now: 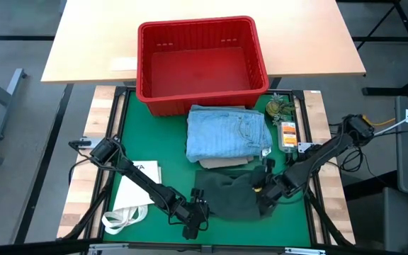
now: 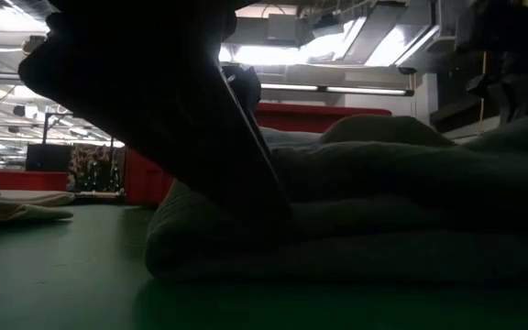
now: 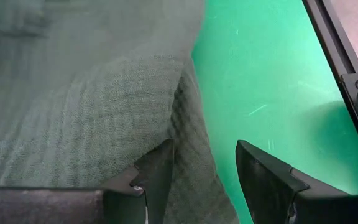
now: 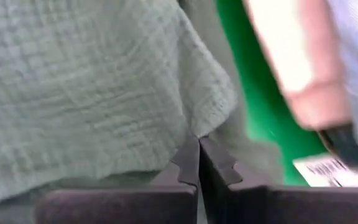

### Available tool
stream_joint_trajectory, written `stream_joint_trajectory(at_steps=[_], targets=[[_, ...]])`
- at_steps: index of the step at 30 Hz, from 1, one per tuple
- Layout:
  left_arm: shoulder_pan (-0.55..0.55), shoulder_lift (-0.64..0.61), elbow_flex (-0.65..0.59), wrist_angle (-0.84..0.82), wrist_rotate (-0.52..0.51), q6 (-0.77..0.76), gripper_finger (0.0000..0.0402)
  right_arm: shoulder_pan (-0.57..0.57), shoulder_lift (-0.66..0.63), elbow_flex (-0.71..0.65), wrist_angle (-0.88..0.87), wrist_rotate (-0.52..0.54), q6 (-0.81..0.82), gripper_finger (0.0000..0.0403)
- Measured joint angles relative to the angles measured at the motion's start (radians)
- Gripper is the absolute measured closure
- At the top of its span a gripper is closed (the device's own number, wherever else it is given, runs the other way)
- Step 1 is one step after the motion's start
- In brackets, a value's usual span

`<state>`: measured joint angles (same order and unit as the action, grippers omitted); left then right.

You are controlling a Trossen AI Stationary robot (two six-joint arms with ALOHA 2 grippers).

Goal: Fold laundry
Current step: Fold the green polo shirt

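Gripping now: we see the right gripper [image 4: 198, 158] with its fingers pressed together at the edge of the dark green-grey garment [image 1: 232, 193]; whether cloth is pinched between them we cannot tell.
Right gripper place: lower right of the high view [image 1: 266, 190], at the garment's right edge.
Left gripper: the left gripper [image 3: 204, 171] is spread apart, one finger [image 3: 157, 171] lying on the cloth's edge and the other over bare mat; in the high view it sits at the garment's lower left corner [image 1: 197, 216].
Dark green-grey garment: lower centre of the high view, bunched on the green mat [image 1: 133, 134], its upper edge just short of the beige piece [image 1: 222, 163].
Folded stack: light blue jeans [image 1: 227, 133] lie at centre, over the beige piece, just below the red basket [image 1: 202, 64].
Tote bag: white tote bag [image 1: 134, 191] at lower left, under the left arm.
Open room: we see bare mat at the left strip of the high view and along the bottom edge.
Crowded edge: small items [image 1: 286, 124] line the mat's right border, just beside the jeans.
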<state>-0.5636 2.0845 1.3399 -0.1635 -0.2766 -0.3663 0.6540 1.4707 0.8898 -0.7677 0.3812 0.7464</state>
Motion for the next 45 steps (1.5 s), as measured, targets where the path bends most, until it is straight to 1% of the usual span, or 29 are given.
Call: stream_joint_trajectory(at_steps=[4, 7, 10, 15, 18, 23, 31, 34, 37, 40, 45], targets=[[0.000, 0.000, 0.000, 0.000, 0.000, 0.000, 0.0233, 0.000, -0.017, 0.000, -0.124, -0.016, 0.064, 0.0401], [0.000, 0.000, 0.000, 0.000, 0.006, 0.000, 0.0233, 0.000, -0.017, 0.000, -0.183, -0.048, 0.099, 0.0400], [0.000, 0.000, 0.000, 0.001, 0.007, 0.000, 0.0233, 0.000, -0.017, 0.000, -0.188, -0.086, 0.101, 0.0401], [0.000, -0.001, 0.000, 0.028, 0.011, 0.001, 0.0233, 0.000, -0.017, 0.000, -0.171, -0.087, 0.094, 0.0398], [0.000, -0.004, 0.000, 0.052, 0.034, 0.001, 0.0233, 0.000, -0.017, 0.000, -0.169, -0.087, 0.094, 0.0389], [0.000, -0.030, 0.001, 0.053, 0.060, 0.005, 0.0233, 0.000, -0.017, 0.000, -0.169, -0.087, 0.093, 0.0364], [0.007, -0.063, 0.001, 0.062, 0.055, 0.037, 0.0233, 0.000, -0.017, 0.000, -0.186, -0.107, 0.093, 0.0280], [0.019, -0.071, 0.001, 0.062, 0.053, 0.037, 0.0233, 0.000, -0.018, 0.000, -0.215, -0.147, 0.102, 0.0257], [0.034, -0.084, 0.001, 0.061, 0.043, 0.037, 0.0233, 0.000, -0.022, 0.006, -0.258, -0.174, 0.133, 0.0245], [0.053, -0.103, 0.001, 0.061, 0.014, 0.037, 0.0233, 0.000, -0.022, 0.043, -0.334, -0.173, 0.138, 0.0240], [0.099, -0.116, 0.001, 0.067, -0.003, 0.037, 0.0233, 0.000, -0.023, 0.123, -0.450, -0.135, 0.136, 0.0240]])
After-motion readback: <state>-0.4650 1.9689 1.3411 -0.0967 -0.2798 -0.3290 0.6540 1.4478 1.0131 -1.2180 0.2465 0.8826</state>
